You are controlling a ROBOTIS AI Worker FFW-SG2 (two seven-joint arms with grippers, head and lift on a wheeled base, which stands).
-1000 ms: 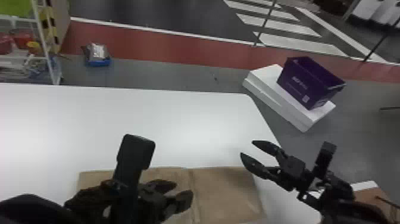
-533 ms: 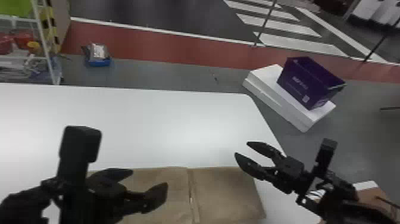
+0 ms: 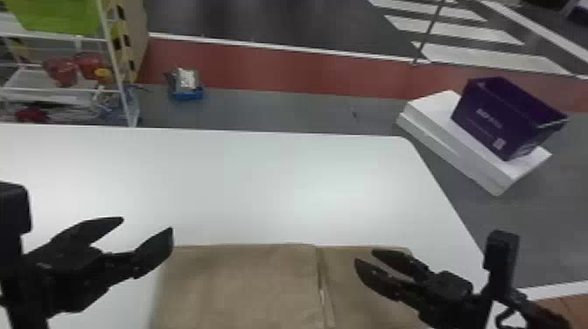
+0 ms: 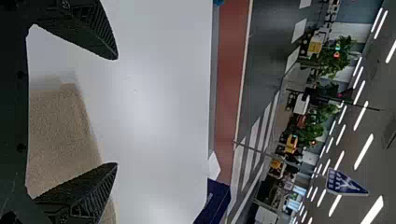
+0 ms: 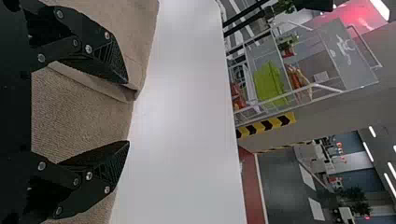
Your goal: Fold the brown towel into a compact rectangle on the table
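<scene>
In the head view, a dark purple box (image 3: 494,118) sits on white flat slabs (image 3: 422,109) at right; a white metal rack (image 3: 115,65) stands upper left. The brown cloth towel (image 3: 240,284) lies bottom centre on the smooth white table (image 3: 262,183). The black left gripper (image 3: 147,224) and black right gripper (image 3: 365,256) have fingers apart. In the left wrist view, a blue triangular sign (image 4: 345,184) is beyond the table. In the right wrist view, the towel has fine ribbed texture.

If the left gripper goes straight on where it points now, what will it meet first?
Most likely the white table, whose bare top lies ahead of the left gripper. The gripper's height is unclear, so it might pass above.
</scene>
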